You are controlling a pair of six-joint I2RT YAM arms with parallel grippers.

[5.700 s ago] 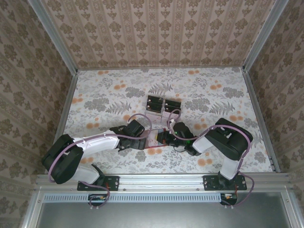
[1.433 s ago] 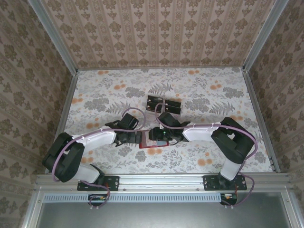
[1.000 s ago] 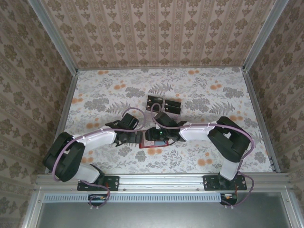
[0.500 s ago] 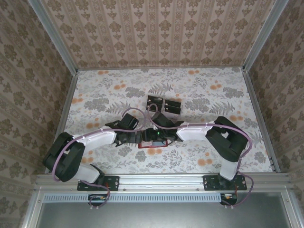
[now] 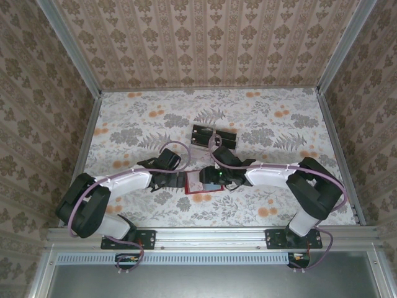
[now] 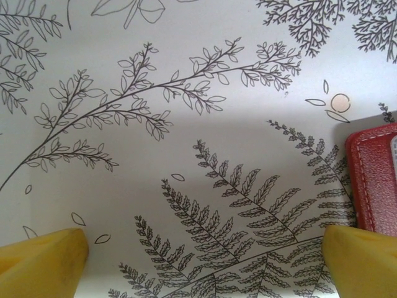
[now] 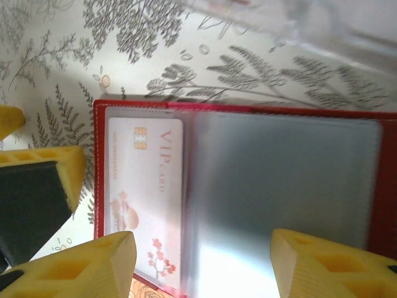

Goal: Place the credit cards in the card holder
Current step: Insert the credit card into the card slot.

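Note:
The red card holder (image 5: pixel 196 188) lies open on the table between the two arms. In the right wrist view its greyish pocket (image 7: pixel 285 180) is bare, and a pale pinkish-white credit card (image 7: pixel 146 186) printed "VIP card" sits in the left pocket. My right gripper (image 7: pixel 205 267) hangs open just above the holder (image 7: pixel 248 110), gripping nothing. At the holder's left edge my left gripper (image 5: pixel 180 180) is open too, and a strip of red edge (image 6: pixel 371 180) shows beside its right fingertip (image 6: pixel 363 261). A clear rack with four dark panels stands farther back.
The floral tablecloth (image 5: pixel 136 124) runs to patterned walls on three sides, with metal rails (image 5: pixel 93 130) along the edges. The left gripper's yellow fingers (image 7: pixel 43 177) stand close to the holder's left side. Both arms' bases sit at the near edge.
The right gripper swept left over the holder, then drew back to the right, and its elbow swung right. The left arm has stayed at the holder's left edge for the past second.

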